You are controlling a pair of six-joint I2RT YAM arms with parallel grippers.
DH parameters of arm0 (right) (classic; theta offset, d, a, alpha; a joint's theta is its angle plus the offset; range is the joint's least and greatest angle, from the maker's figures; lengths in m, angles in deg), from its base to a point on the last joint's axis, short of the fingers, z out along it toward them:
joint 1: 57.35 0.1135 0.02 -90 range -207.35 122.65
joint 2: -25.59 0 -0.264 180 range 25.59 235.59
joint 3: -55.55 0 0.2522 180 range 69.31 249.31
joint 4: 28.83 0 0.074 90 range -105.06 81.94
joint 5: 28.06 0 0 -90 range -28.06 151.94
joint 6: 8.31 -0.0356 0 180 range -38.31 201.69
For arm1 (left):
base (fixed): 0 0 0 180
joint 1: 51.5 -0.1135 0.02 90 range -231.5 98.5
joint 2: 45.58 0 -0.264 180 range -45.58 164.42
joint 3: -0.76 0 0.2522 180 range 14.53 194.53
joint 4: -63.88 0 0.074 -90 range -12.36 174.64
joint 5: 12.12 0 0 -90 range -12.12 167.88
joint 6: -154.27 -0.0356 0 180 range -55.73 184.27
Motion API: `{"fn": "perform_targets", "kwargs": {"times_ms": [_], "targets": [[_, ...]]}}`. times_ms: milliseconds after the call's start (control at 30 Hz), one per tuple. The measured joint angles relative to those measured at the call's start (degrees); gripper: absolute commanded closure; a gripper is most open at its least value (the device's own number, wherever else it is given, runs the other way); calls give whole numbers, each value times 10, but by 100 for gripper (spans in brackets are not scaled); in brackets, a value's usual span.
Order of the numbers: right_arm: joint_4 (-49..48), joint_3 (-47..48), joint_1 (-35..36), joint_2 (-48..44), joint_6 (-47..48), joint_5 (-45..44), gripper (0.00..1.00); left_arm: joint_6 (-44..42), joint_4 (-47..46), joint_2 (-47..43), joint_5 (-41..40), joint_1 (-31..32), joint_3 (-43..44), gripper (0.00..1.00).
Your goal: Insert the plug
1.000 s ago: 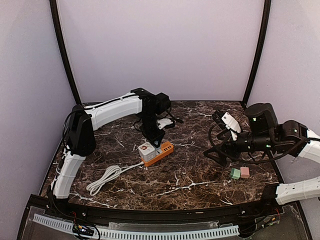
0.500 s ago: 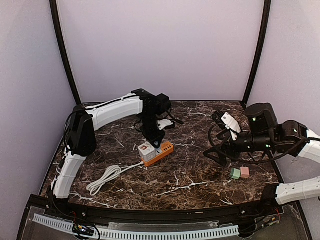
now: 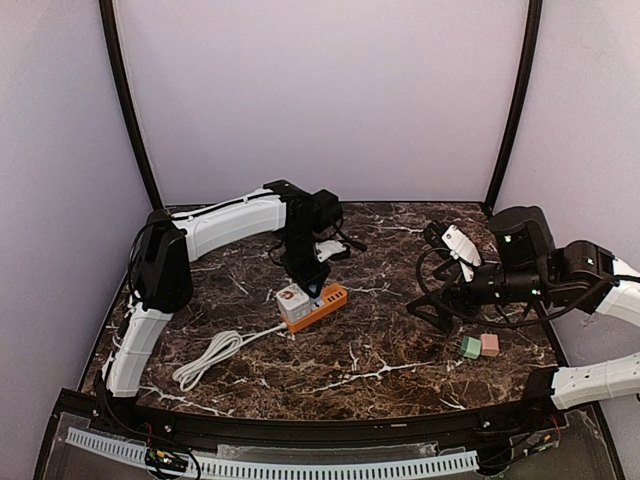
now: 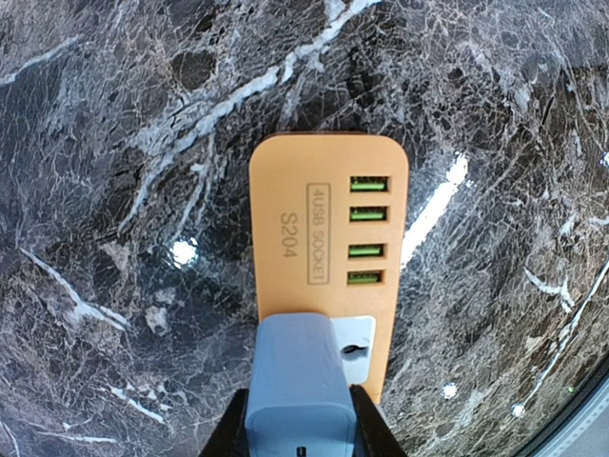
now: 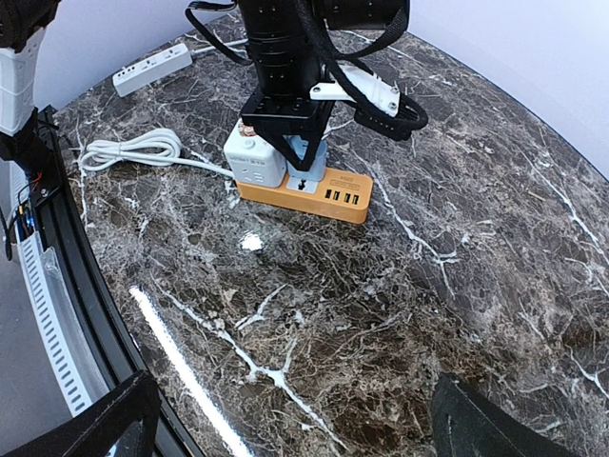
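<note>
While the grey-blue plastic plug is sitting over its socket, insertion is looking nearly finished.
It is standing on the white socket end of the flat orange power strip, beside a white cube charger on the dark marbled counter. The left gripper is clamping its jaws on the plug's sides; the right gripper is hanging well apart, jaws spread wide, holding nothing. Whether the pins are fully home is hidden; pressing down and letting go are probably remaining.

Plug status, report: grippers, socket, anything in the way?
Left gripper shut on blue plug, poised at orange power strip's white socket; seating unclear. Right gripper open, hanging clear. White adapter sits beside that socket, close quarters.
</note>
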Motion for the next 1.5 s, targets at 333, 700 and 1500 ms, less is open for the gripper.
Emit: {"fn": "perform_targets", "kwargs": {"times_ms": [333, 700, 1500], "targets": [[0, 0, 0, 7, 2, 2, 1, -1, -1, 0, -2, 0, -2, 99], [0, 0, 0, 13, 2, 4, 1, -4, -17, -10, -7, 0, -24, 99], [0, 18, 0, 65, 3, 9, 1, 43, -55, -25, -3, 0, -53, 99]]}}
